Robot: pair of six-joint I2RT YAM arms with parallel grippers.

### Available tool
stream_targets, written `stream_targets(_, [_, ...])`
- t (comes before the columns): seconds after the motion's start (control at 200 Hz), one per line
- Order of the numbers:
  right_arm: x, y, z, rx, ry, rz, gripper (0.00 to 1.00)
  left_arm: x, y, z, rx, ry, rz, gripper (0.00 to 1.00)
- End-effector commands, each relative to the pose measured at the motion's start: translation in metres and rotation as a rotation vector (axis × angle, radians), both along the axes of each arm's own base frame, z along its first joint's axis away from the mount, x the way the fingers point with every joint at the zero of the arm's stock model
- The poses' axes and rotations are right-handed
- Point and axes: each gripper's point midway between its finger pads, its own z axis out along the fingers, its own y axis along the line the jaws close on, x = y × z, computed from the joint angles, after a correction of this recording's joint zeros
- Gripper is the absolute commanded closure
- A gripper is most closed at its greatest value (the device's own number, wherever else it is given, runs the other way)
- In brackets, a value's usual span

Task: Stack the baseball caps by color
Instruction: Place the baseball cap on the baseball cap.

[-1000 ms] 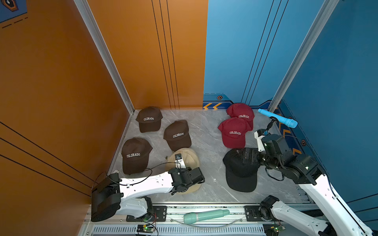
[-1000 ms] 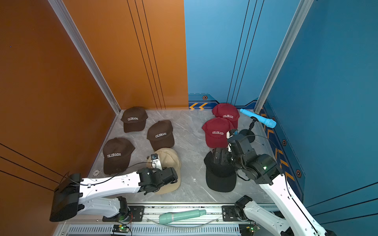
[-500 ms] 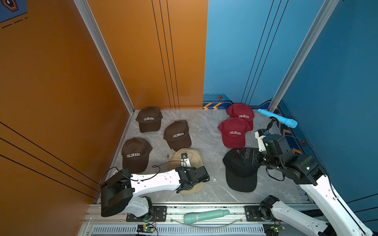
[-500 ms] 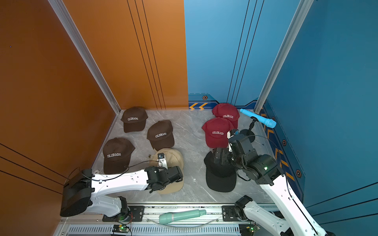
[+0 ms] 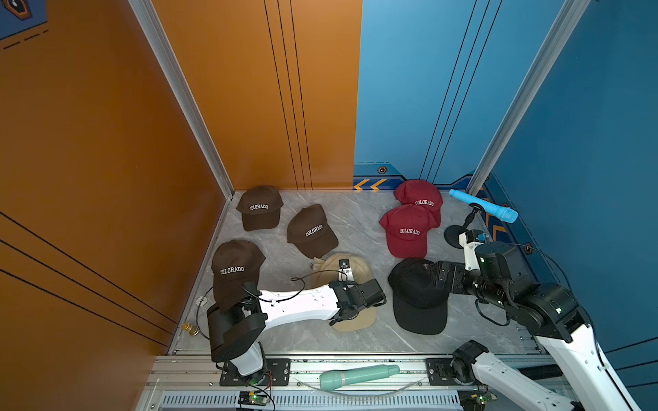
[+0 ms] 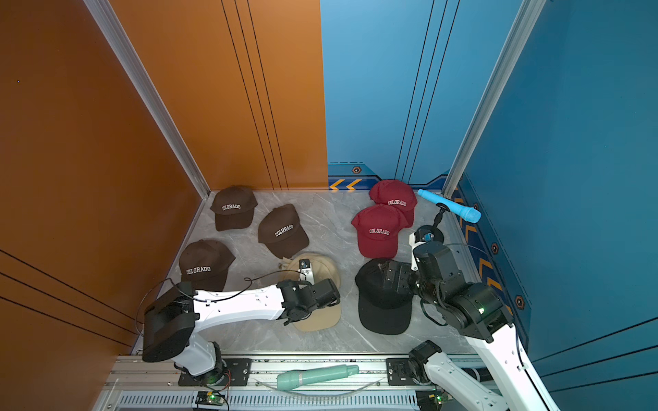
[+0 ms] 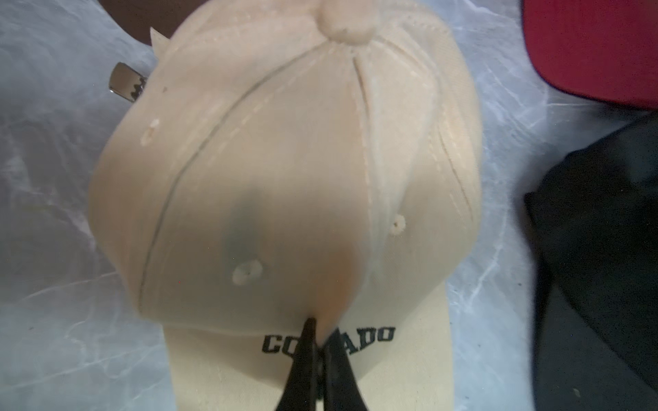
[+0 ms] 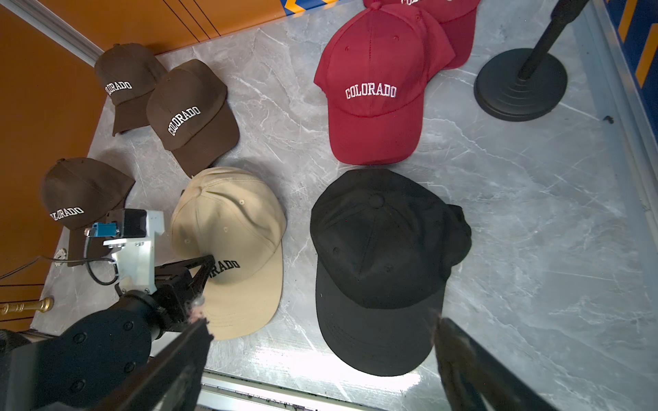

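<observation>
Only wrist views reveal beige cap [image 8: 231, 227] lettering [image 7: 370, 336].

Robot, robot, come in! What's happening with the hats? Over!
Left gripper shut on beige cap, at its front. Right gripper open, over black cap. Brown cap close beside the beige one.

The left gripper [image 7: 315, 341], pinched on the beige cap [image 5: 361, 268], dragged it sideways toward the black cap [image 5: 413, 284].

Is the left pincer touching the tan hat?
Touching. The left wrist view shows the left pincer shut, its tips pinching the beige fabric baseball cap at the black lettering.
</observation>
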Motion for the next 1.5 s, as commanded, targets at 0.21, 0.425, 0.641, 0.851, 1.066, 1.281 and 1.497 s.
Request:
stream_targets(0.21, [-0.02, -0.019, -0.014, -0.031, 0.038, -0.034, 0.0, -0.008, -0.039, -0.011, -0.007, 0.097, -0.124, 1.0])
stream_targets(0.425, [-0.018, -0.02, -0.011, -0.034, 0.034, -0.038, 0.0, -0.006, -0.033, -0.003, -0.014, 0.08, -0.109, 0.67])
stream_targets(0.641, [-0.008, -0.015, -0.006, -0.04, 0.024, -0.027, 0.0, 0.001, -0.022, 0.035, -0.038, 0.015, -0.099, 0.34])
stream_targets(0.851, [0.01, -0.005, -0.001, -0.028, 0.015, -0.017, 0.0, 0.017, -0.002, 0.094, -0.071, -0.066, -0.096, 0.23])
stream_targets(1.066, [0.04, 0.01, 0.004, -0.012, 0.0, -0.01, 0.0, 0.046, 0.04, 0.132, -0.092, -0.086, -0.029, 0.22])
stream_targets(1.281, [0.085, 0.035, 0.009, 0.023, -0.021, -0.001, 0.0, 0.113, 0.101, 0.158, -0.077, -0.112, 0.117, 0.2])
stream_targets(1.497, [0.129, 0.062, 0.014, 0.012, -0.052, -0.001, 0.0, 0.171, 0.107, 0.139, -0.103, -0.015, 0.085, 0.2])
